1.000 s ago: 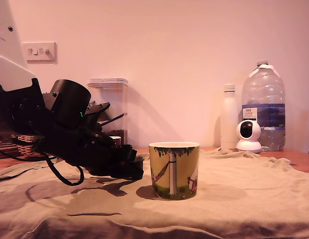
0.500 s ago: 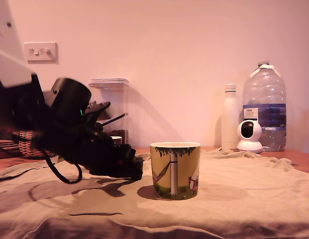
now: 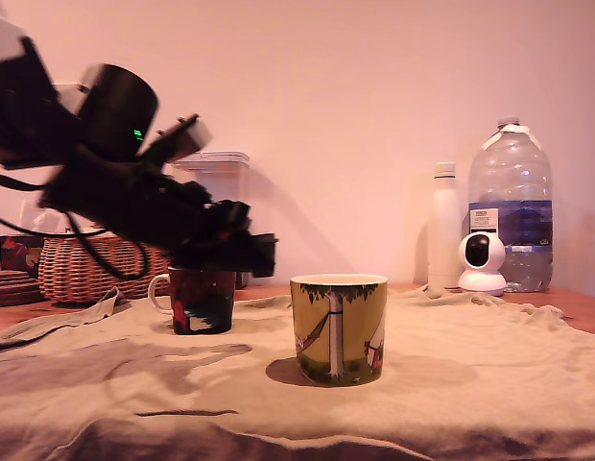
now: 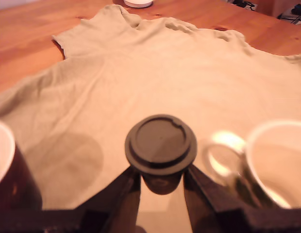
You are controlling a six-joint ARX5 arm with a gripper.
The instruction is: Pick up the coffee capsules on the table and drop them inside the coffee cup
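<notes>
My gripper (image 4: 160,180) is clamped on the one coffee capsule (image 4: 160,145), its two fingers (image 4: 122,194) pressing the dark pod's body just under the flared rim, flat top toward the wrist camera. I hold it in the air above the cloth (image 3: 470,355) covering the surface (image 4: 24,34). Two mugs stand on the cloth: the yellow-green coffee cup (image 3: 338,327), nearer the front edge, and a dark red mug (image 3: 200,299) behind it, below my gripper (image 3: 251,253). At the back edge stand one white bottle (image 3: 441,226), one large water bottle (image 3: 508,202) and one small white camera (image 3: 480,261).
</notes>
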